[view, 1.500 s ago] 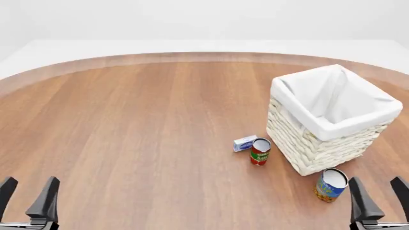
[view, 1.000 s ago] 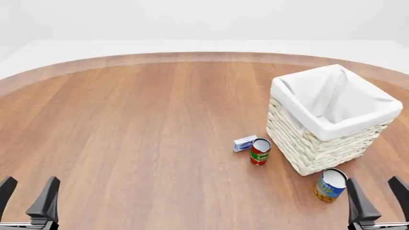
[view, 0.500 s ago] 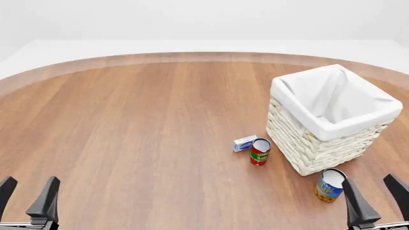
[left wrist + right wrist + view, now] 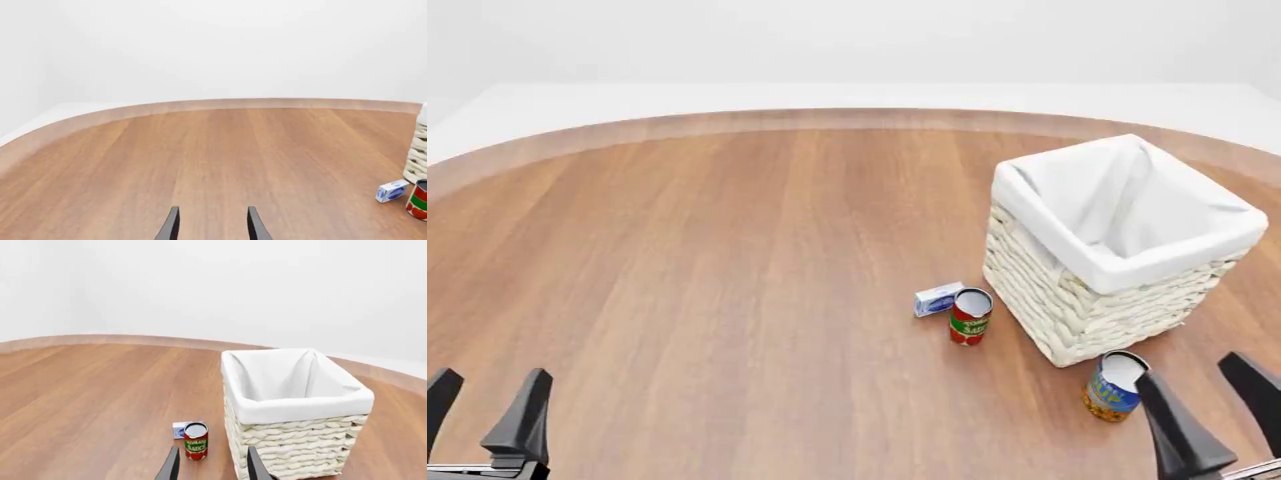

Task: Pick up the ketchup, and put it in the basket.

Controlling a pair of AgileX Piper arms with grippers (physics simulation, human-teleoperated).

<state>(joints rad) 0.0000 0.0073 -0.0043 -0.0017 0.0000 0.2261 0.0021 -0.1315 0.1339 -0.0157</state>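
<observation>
I see the woven wicker basket (image 4: 1121, 250), square and cloth-lined, standing on the smooth wooden bench (image 4: 721, 280). No ketchup shows in any view. A red-and-green tin (image 4: 969, 316) and a small blue-white box (image 4: 937, 299) sit just beside the basket; a blue-orange tin (image 4: 1116, 386) stands near its front corner. My left claw (image 4: 483, 412) and right claw (image 4: 1208, 415) hang released, low at the bench's near edge.

Two cans (image 4: 970, 315) (image 4: 1116, 386) stand before the basket (image 4: 1054, 290), right of centre.
</observation>
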